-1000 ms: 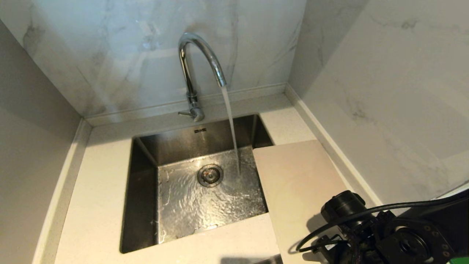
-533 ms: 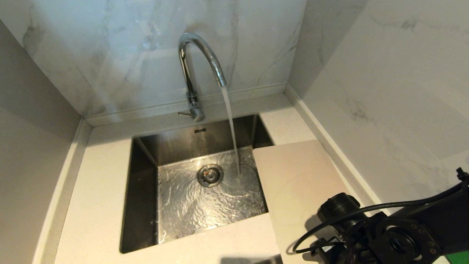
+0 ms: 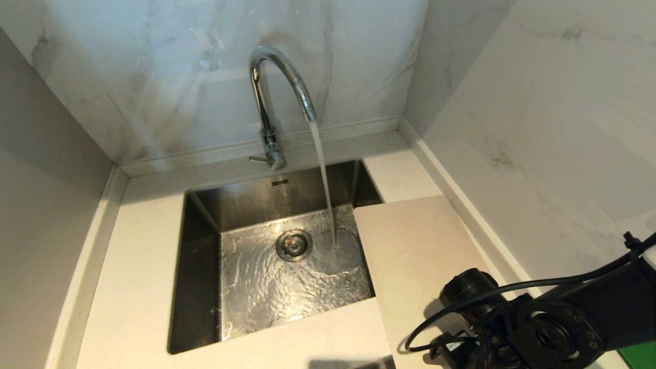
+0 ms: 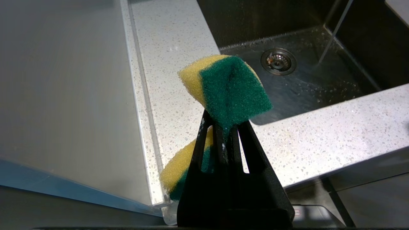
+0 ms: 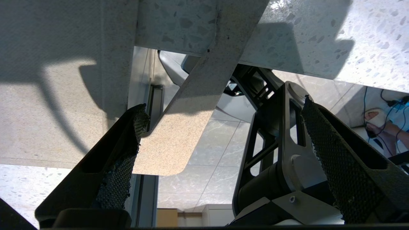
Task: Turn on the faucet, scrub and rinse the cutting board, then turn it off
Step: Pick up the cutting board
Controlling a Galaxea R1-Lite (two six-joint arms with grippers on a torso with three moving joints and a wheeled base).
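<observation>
Since the earlier frames the right arm has slid lower and toward the near end of the cutting board [image 3: 417, 256]; nothing else has shifted. Board lies flat on the tabletop [image 3: 133, 287] right of the sink [image 3: 205, 215], one edge overhanging the basin, its near end jutting past the tabletop edge. Right end effector [image 5: 220, 143] is spread wide, empty, fingers bracketing that overhanging end near the handle slot; judged to be lining up a grasp. Faucet [image 3: 279, 82] is running, stream falling beside the drain [image 3: 294, 245], so step one looks done. Left end effector [image 4: 223, 127] is clenched on a yellow-green sponge [image 4: 230, 89], held out left of the sink.
</observation>
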